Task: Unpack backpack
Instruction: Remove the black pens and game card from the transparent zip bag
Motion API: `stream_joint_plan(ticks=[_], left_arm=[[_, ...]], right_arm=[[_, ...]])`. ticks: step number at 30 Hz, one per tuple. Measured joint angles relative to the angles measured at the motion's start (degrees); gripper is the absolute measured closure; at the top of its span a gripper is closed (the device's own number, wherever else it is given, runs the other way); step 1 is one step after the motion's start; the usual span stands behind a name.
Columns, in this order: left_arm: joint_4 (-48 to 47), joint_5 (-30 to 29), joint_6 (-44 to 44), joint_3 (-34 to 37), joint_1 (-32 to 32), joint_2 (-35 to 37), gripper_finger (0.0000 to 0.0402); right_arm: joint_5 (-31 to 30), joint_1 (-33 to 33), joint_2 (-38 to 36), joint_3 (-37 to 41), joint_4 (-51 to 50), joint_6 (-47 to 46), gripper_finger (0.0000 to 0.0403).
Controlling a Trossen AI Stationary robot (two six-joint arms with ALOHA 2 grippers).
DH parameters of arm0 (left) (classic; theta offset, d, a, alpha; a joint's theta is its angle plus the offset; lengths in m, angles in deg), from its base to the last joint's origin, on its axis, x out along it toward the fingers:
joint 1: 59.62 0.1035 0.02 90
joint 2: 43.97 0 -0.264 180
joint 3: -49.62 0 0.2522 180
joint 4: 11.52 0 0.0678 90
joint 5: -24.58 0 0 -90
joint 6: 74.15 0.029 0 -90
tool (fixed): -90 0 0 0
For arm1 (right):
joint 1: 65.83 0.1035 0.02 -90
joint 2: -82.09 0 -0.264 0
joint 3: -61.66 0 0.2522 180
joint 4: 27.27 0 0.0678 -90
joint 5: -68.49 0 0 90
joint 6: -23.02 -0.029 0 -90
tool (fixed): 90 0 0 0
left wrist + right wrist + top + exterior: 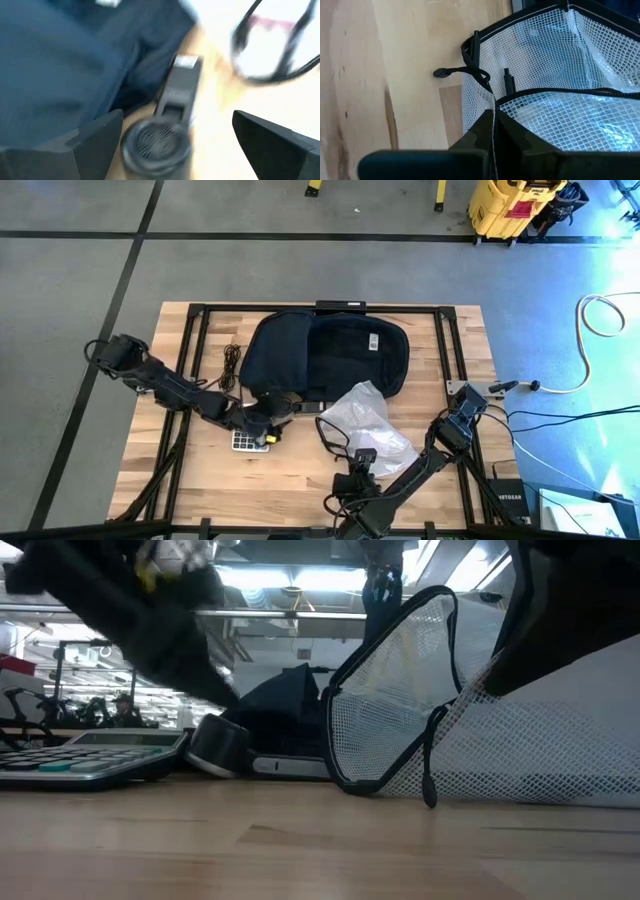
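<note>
Backpack (325,352) fabric, dark navy and soft, lay spread in a rounded shape at the far middle of the table (300,495), with a small white label on its front panel; the writing on it was too small to read. From table height it showed as a dark hump (285,705) behind the other things. A thin black cable (232,360) lay coiled just beside its left edge.

Against the near edge of the bag lay a black device with a round ribbed end (156,145) and a long flat body carrying a small pale label, unreadable in the blur. The left gripper (262,418) was right at it, its two dark fingers (92,145) standing wide apart on either side of the round end, holding nothing. Just under that gripper sat a grey calculator (246,441) with dark grey and teal keys.

Nearer the front, a clear pouch (365,420) of white gridded mesh plastic, edged in black binding with a black zipper pull cord, lay crumpled on the pale wood planks. The right gripper (362,462) was at its near edge, fingers pressed together and pinching the pouch's mesh wall (492,127).
</note>
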Motion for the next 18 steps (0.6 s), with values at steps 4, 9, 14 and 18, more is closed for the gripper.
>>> stream_joint_plan(ticks=[4, 9, 14, 18], left_arm=[[6.8, -6.6, 5.0, 0.0, -5.5, 4.6, 0.0041], [20.7, 1.9, 6.0, -0.1, -9.8, 3.0, 0.0041], [32.8, 4.6, 8.9, -2.0, -11.9, -7.7, 0.0046], [33.7, 4.1, 9.9, -7.7, -12.2, -19.9, 0.0050]], right_arm=[[-1.7, 0.8, 0.0, 0.0, 0.1, -2.4, 0.0403], [-1.8, 2.3, 0.0, 0.0, 1.6, -6.5, 0.0403], [-1.2, 3.1, 0.0, 0.0, 4.4, -8.7, 0.0403], [-1.3, 2.9, 0.0, 0.0, 6.5, -9.7, 0.0403]])
